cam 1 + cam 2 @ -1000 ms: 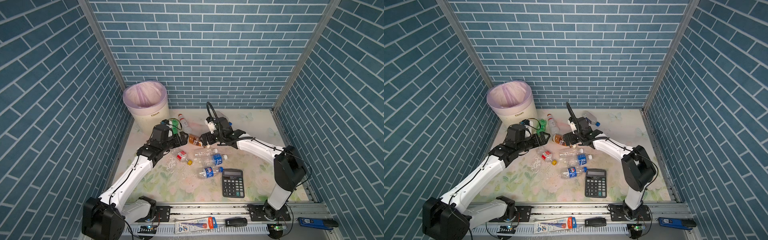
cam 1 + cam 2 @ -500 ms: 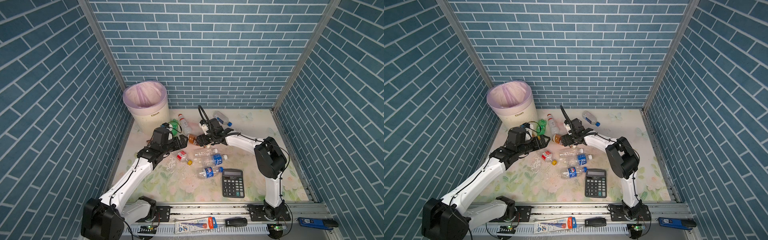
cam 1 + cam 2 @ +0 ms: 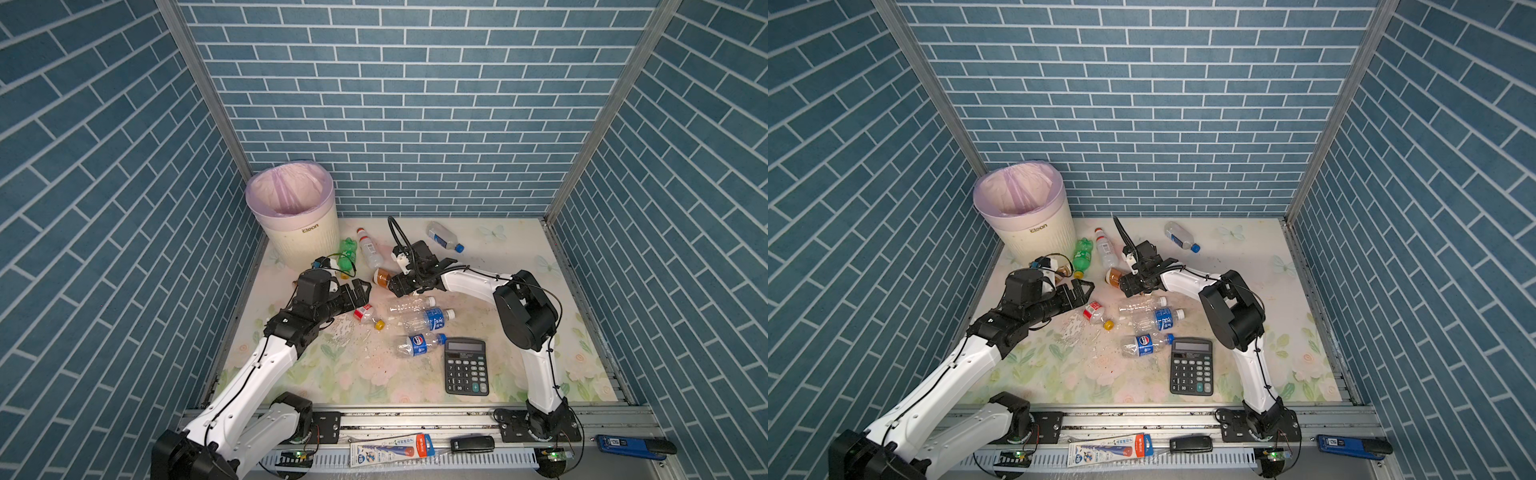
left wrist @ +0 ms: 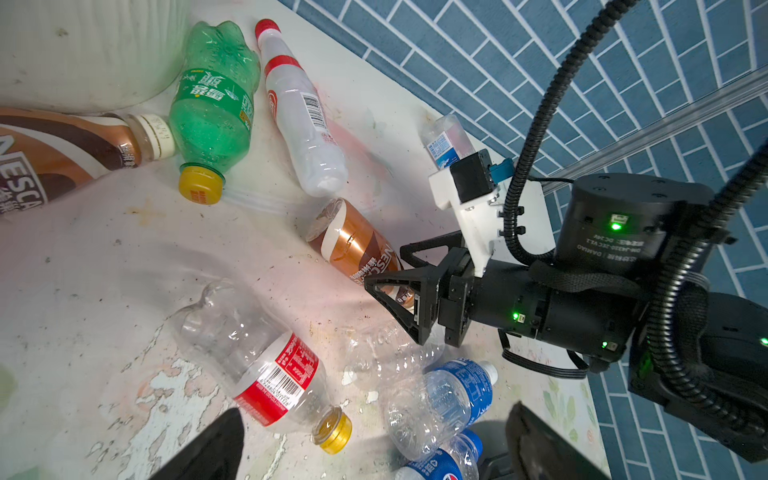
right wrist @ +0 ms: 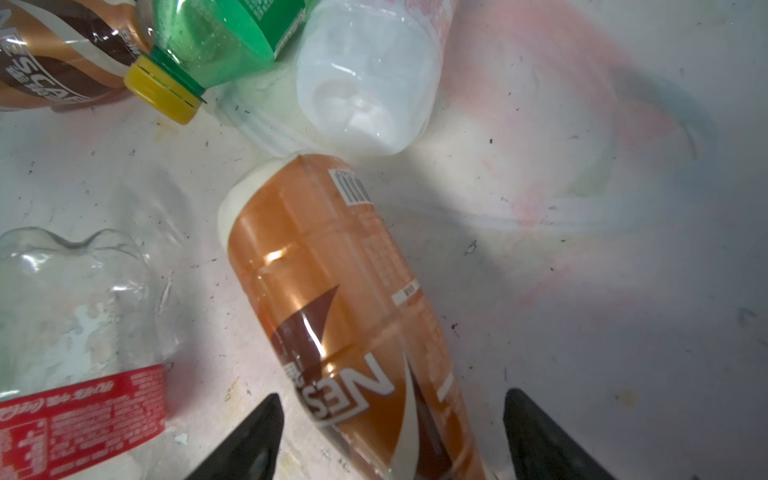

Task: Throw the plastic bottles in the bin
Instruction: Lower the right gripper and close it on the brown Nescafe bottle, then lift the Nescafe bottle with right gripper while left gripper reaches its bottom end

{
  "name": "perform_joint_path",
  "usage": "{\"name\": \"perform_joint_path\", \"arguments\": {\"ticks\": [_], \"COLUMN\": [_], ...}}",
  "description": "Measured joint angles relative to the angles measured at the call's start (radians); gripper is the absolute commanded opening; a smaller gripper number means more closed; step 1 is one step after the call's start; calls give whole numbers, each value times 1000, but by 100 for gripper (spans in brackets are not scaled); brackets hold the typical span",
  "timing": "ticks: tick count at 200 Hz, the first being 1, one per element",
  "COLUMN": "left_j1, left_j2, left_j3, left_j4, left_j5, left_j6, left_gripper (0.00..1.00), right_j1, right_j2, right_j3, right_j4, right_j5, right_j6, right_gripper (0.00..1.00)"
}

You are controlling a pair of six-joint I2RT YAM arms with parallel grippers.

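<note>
My right gripper (image 5: 395, 436) is open, its jaws either side of a lying brown coffee bottle (image 5: 332, 291) (image 3: 381, 276), with a gap on each side. My left gripper (image 3: 361, 291) (image 4: 374, 449) is open well above a red-labelled clear bottle (image 4: 270, 374) (image 3: 365, 313). A green bottle (image 3: 347, 255), a white red-capped bottle (image 3: 369, 249) and a second brown bottle (image 4: 62, 149) lie beside the cream bin (image 3: 303, 245) at the back left. Three clear bottles (image 3: 432, 319) lie mid-table, and one more bottle (image 3: 444, 241) lies at the back.
A black calculator (image 3: 465, 365) lies at the front right, next to the Pepsi-labelled bottle (image 3: 417, 345). Blue brick walls close in the table on three sides. The right arm's elbow (image 3: 523, 316) stands high over the right half.
The right gripper has moved left and down onto the brown coffee bottle while its jaws narrowed, and its elbow has swung in. The left gripper has shifted slightly toward the front.
</note>
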Motion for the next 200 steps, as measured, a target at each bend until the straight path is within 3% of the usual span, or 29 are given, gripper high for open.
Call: {"name": "perform_joint_path", "arguments": {"ticks": [68, 133, 200], "left_j1": [0, 0, 0], "left_j2": [-20, -26, -62], "left_j3": [-39, -53, -64], "left_j4": [9, 2, -2], "left_j5": [3, 4, -7], "left_j6": [-23, -30, -35], "left_gripper": [99, 99, 99], "right_j1": [17, 19, 18], "right_j2": [63, 85, 85], "right_j3": [66, 66, 66], "right_j4": [-11, -37, -37], "right_j5": [13, 40, 78], "right_j6": [-34, -63, -89], "right_gripper": [74, 59, 52]}}
